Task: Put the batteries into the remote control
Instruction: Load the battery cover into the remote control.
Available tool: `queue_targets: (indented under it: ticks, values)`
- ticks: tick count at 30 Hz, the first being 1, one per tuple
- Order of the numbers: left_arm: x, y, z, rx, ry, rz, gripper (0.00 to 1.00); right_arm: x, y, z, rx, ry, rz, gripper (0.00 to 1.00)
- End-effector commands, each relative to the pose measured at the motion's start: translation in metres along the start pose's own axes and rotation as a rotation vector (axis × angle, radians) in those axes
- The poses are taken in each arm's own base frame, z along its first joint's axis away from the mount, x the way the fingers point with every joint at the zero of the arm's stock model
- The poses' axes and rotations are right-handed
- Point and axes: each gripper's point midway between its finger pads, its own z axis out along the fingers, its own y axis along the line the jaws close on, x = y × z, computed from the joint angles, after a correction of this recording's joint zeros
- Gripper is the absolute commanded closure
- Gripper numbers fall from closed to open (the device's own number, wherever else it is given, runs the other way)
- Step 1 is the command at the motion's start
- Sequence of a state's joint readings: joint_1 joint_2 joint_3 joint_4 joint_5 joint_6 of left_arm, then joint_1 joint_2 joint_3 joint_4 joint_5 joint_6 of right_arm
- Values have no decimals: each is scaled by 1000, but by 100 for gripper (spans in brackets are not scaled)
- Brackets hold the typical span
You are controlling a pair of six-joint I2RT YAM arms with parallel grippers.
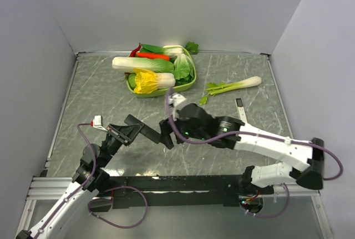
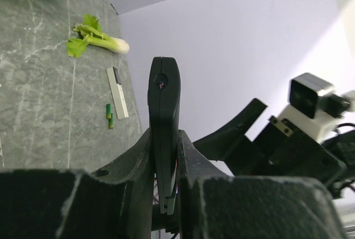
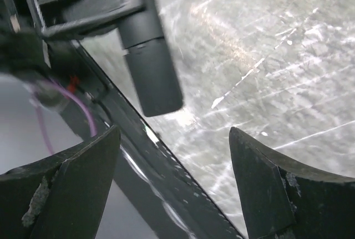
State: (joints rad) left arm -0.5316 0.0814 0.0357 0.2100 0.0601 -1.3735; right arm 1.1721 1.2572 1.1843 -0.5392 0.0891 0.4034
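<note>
Remote control (image 1: 150, 133), held off the desk (image 1: 94, 95) near the middle of the front edge, clamped near its middle in the left jaws. Seen edge-on from the left wrist (image 2: 164, 111), narrow side up, long axis running crosswise to the left fingers, one end toward the right arm. Battery slot not visible in any view; face carrying it not determinable.

Right jaws wide apart, gripping nothing, facing the free end of the remote control (image 3: 152, 78). From the right wrist, free end ahead of the gap and offset up and to the left, well clear of both fingertips (image 3: 111, 139); long axis slanting across that view, not lined up with the gap.

Batteries (image 2: 110, 115): small green cylinders flat on the desk, just beside a slim white device (image 2: 117, 92) with a dark top end, well apart from the remote control. Exact count too small to tell. Not made out from above, likely screened by the right forearm; white device (image 1: 240, 111) visible there at the right arm's far side. Closer to the right arm than to the left.

Also present at the back of the desk: loose celery stalk (image 1: 233, 86), green basket (image 1: 192, 78) piled with vegetables.

Judged next move: right arm, the free one, to the free end of the remote control, closing on it. Left arm best kept as the holder.
</note>
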Motion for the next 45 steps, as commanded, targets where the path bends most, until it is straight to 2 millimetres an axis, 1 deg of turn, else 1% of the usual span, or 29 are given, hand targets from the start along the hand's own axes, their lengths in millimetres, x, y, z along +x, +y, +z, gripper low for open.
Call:
queue_targets:
  ticks: [1,3,4,5,6,8,9,10,11,12,13,15,18,27,31,32,33,35,36,37,39,45]
  values:
    - [5,-2,1,58,15,-42,99,-33,11,-10,-133,-212,234,13]
    - [5,-3,1,63,19,-57,99,-33,15,-10,-181,-232,275,13]
    - [4,-9,1,85,17,-60,99,-35,13,-9,-181,-244,292,13]
    - [4,-9,2,86,17,-70,99,-33,16,-8,-204,-237,313,13]
    - [4,-13,2,97,20,-74,99,-28,15,-5,-209,-227,322,13]
    - [4,-16,2,108,22,-81,99,-34,16,-5,-229,-257,361,14]
    - [4,-19,3,113,24,-82,99,-29,14,-2,-233,-251,373,15]
    - [4,-21,3,118,26,-83,99,-34,15,-2,-249,-272,384,16]
    - [4,-22,3,124,25,-85,99,-34,13,0,-252,-274,405,16]
    - [4,-24,3,127,28,-86,99,-30,11,2,-249,-263,414,16]
    - [4,-26,3,132,29,-87,99,-36,15,1,-281,-282,417,17]
    - [4,-27,3,135,28,-90,99,-37,15,2,-295,-286,429,17]
    - [4,-28,3,141,29,-96,99,-41,23,2,-333,-288,420,18]
    - [4,-34,3,162,35,-116,99,-33,31,14,-371,-240,427,20]
    - [4,-34,3,160,36,-119,99,-28,28,21,-357,-231,430,28]
    - [1,-45,3,181,33,-119,99,-27,27,22,-356,-226,428,30]
    - [1,-46,3,183,32,-119,99,-25,28,22,-356,-223,424,32]
    - [1,-49,2,189,33,-120,99,-22,26,25,-346,-213,426,43]
    - [1,-49,2,191,34,-119,99,-21,25,25,-345,-214,426,51]
    - [0,-51,3,192,33,-119,99,-19,24,27,-343,-209,426,53]
    - [0,-53,2,200,35,-121,99,-17,24,28,-339,-203,425,57]
    - [-1,-60,2,220,33,-129,99,-10,23,33,-332,-181,430,59]
